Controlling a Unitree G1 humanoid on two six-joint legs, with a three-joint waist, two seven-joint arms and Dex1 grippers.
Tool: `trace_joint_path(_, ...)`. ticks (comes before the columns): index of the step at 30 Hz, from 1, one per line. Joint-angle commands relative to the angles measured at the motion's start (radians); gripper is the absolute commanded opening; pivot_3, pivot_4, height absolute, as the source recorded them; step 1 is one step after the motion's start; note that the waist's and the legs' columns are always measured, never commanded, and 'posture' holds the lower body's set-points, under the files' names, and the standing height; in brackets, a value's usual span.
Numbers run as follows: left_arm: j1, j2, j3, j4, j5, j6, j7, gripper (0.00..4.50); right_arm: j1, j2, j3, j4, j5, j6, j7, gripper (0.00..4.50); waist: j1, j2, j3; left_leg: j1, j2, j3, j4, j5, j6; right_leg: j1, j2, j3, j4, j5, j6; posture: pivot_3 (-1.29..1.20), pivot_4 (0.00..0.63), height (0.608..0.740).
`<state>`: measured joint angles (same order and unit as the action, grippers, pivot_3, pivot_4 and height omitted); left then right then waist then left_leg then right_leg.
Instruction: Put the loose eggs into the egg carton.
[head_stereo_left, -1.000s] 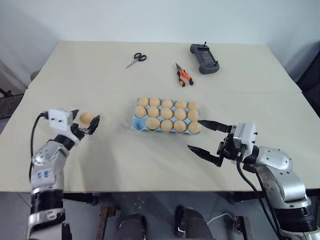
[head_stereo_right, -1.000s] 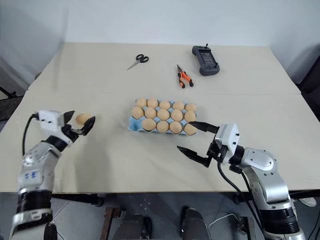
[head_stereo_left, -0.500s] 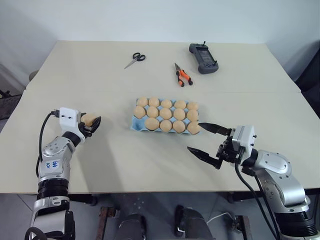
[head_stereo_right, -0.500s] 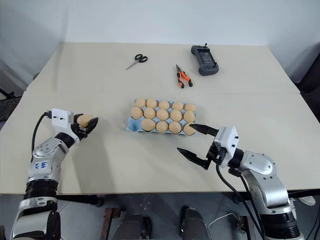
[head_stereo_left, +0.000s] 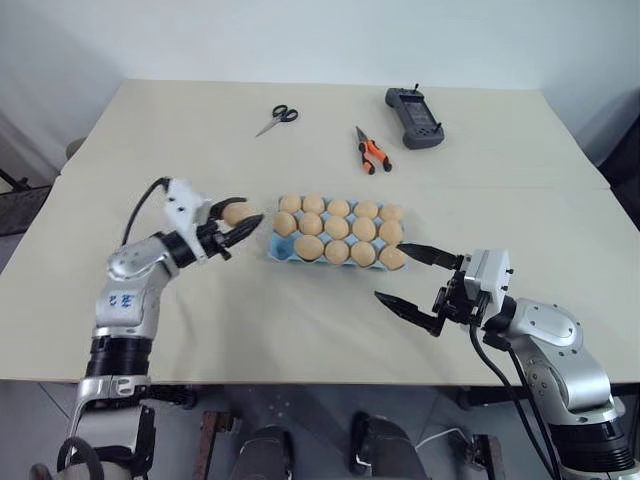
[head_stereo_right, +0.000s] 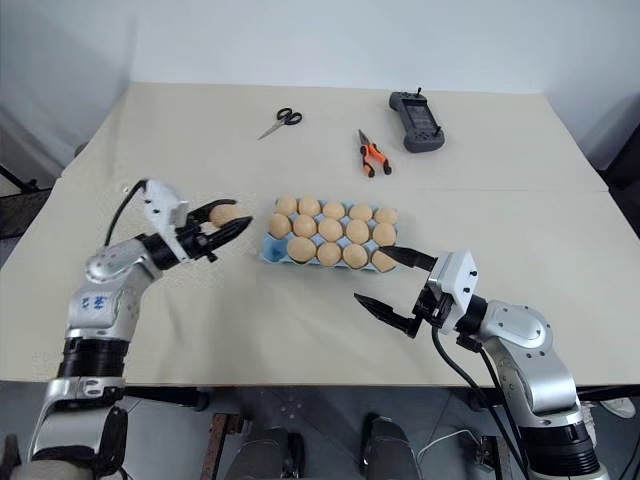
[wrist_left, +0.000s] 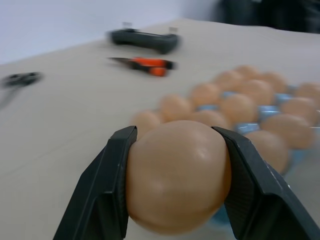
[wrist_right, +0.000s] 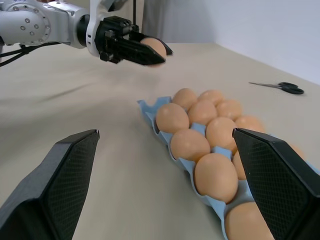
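My left gripper (head_stereo_left: 240, 221) is shut on a pale orange egg (wrist_left: 176, 178), held above the table just left of the light blue egg carton (head_stereo_left: 274, 244). The same egg (head_stereo_left: 237, 213) shows between the black fingers in the left eye view. Several eggs fill the carton's cups (head_stereo_left: 338, 229). My right gripper (head_stereo_left: 404, 274) stands open and empty at the carton's near right corner, one finger (head_stereo_left: 428, 252) beside the last egg. The right wrist view shows the carton's row of eggs (wrist_right: 206, 134) and the left gripper (wrist_right: 131, 49) with its egg beyond.
Scissors (head_stereo_left: 276, 118), orange-handled pliers (head_stereo_left: 371, 150) and a dark handheld controller (head_stereo_left: 413, 117) lie at the far side of the beige table (head_stereo_left: 240, 320). The table's near edge runs just below both arms.
The left gripper closed on the egg at the table's left side, then swung right and slightly up, carrying it to the carton's left edge. The right arm kept still.
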<state>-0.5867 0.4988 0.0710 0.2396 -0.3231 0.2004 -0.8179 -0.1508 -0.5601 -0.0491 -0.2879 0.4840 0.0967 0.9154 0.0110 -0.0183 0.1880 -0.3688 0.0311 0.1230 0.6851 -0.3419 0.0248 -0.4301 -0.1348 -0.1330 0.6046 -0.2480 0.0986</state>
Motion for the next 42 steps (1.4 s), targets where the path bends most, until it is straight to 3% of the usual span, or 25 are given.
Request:
trace_joint_path(1, -0.033, -0.015, -0.062, 0.032, 0.030, 0.003, -0.047, 2.05, -0.005, -0.002, -0.033, -0.033, 0.005, -0.008, -0.021, 4.50, -0.007, 0.000, 0.000, 0.000, 0.000, 0.000, 0.000, 0.000, 0.000, 0.000, 0.001, 0.000, 0.000, 0.000, 0.000, 0.00, 0.150, 0.740)
trace_joint_path(5, -0.064, -0.026, -0.076, 0.090, 0.045, -0.021, -0.063, 2.05, 0.012, -0.003, -0.033, -0.059, 0.008, -0.002, -0.037, 4.50, -0.012, 0.000, 0.000, 0.000, 0.000, 0.000, 0.000, 0.001, -0.001, 0.000, 0.003, 0.000, 0.000, 0.000, 0.000, 0.00, 0.150, 0.740)
trace_joint_path(6, -0.069, -0.029, -0.075, 0.103, 0.048, -0.030, -0.063, 2.72, 0.015, -0.003, -0.032, -0.064, 0.009, -0.001, -0.041, 4.50, -0.012, 0.000, 0.000, 0.000, 0.000, 0.000, 0.000, 0.001, -0.001, 0.000, 0.003, 0.000, 0.000, 0.000, 0.000, 0.00, 0.150, 0.740)
trace_joint_path(12, -0.081, -0.042, -0.059, 0.145, 0.069, -0.095, -0.036, 4.48, 0.031, -0.004, -0.032, -0.090, 0.015, 0.015, -0.053, 4.50, -0.010, 0.000, 0.000, -0.001, 0.001, 0.000, 0.000, 0.001, 0.000, 0.000, 0.001, 0.001, 0.000, 0.000, 0.000, 0.00, 0.150, 0.740)
trace_joint_path(17, -0.041, 0.000, -0.020, 0.064, 0.017, -0.084, -0.094, 4.48, 0.031, -0.008, -0.035, -0.089, 0.020, 0.019, -0.050, 4.50, -0.012, 0.000, 0.000, -0.001, 0.001, -0.001, 0.000, 0.001, 0.000, 0.000, 0.001, 0.000, 0.000, 0.000, 0.000, 0.00, 0.150, 0.740)
trace_joint_path(23, 0.128, 0.161, 0.044, -0.078, -0.042, -0.077, -0.248, 4.48, 0.047, -0.041, -0.064, -0.066, 0.031, 0.021, -0.016, 4.50, -0.016, 0.000, 0.000, 0.000, 0.002, 0.000, 0.000, 0.001, 0.000, -0.001, 0.001, 0.001, 0.000, 0.000, 0.000, 0.00, 0.150, 0.740)
trace_joint_path(28, 0.254, 0.260, 0.101, -0.089, -0.046, -0.110, -0.295, 4.48, 0.060, -0.066, -0.092, -0.049, 0.039, 0.023, 0.008, 4.50, -0.011, 0.000, 0.000, 0.000, 0.002, -0.001, 0.000, 0.000, 0.000, 0.000, 0.000, 0.001, -0.001, 0.000, -0.001, 0.00, 0.150, 0.740)
trace_joint_path(42, 0.419, 0.254, 0.166, -0.217, -0.053, -0.111, -0.197, 4.48, 0.025, -0.052, -0.073, 0.032, 0.009, 0.017, 0.030, 4.50, -0.014, 0.000, 0.000, 0.000, 0.001, -0.002, 0.000, 0.000, 0.000, -0.001, -0.002, 0.000, 0.000, 0.000, -0.001, 0.00, 0.150, 0.740)
